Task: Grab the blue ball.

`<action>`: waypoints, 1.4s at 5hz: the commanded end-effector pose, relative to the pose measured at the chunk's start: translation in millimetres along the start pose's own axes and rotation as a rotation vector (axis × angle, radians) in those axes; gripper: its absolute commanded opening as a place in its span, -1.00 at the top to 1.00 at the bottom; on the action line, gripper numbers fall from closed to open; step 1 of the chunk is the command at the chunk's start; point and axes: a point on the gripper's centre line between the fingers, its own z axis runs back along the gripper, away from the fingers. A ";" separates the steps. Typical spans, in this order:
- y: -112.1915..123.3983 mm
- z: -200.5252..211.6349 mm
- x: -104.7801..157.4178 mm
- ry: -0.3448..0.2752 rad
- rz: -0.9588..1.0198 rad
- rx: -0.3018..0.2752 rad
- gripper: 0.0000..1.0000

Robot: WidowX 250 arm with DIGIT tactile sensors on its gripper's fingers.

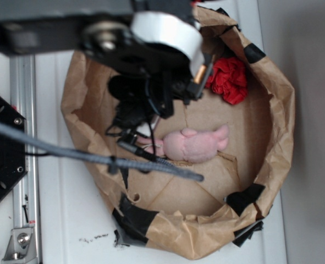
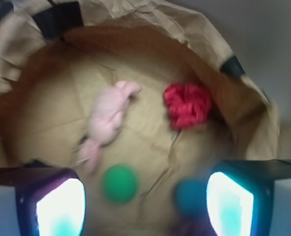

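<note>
In the wrist view the blue ball (image 2: 190, 196) lies on the brown paper floor, just inside my right finger pad (image 2: 230, 205) and apart from it. A green ball (image 2: 119, 183) of like size rests between the two pads, nearer the left pad (image 2: 61, 209). My gripper (image 2: 145, 206) is open, with nothing held, hovering above both balls. In the exterior view the arm and gripper body (image 1: 151, 82) hang over the bag's left side and hide both balls.
A crumpled brown paper bag wall (image 1: 277, 110) patched with black tape rings the work area. Inside lie a pink plush toy (image 1: 198, 144) (image 2: 108, 120) and a red crumpled cloth (image 1: 229, 78) (image 2: 187, 104). A grey cable (image 1: 96, 157) crosses the bag's left rim.
</note>
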 end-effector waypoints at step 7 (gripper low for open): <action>41.0 -125.3 -76.8 0.511 -0.575 -0.096 1.00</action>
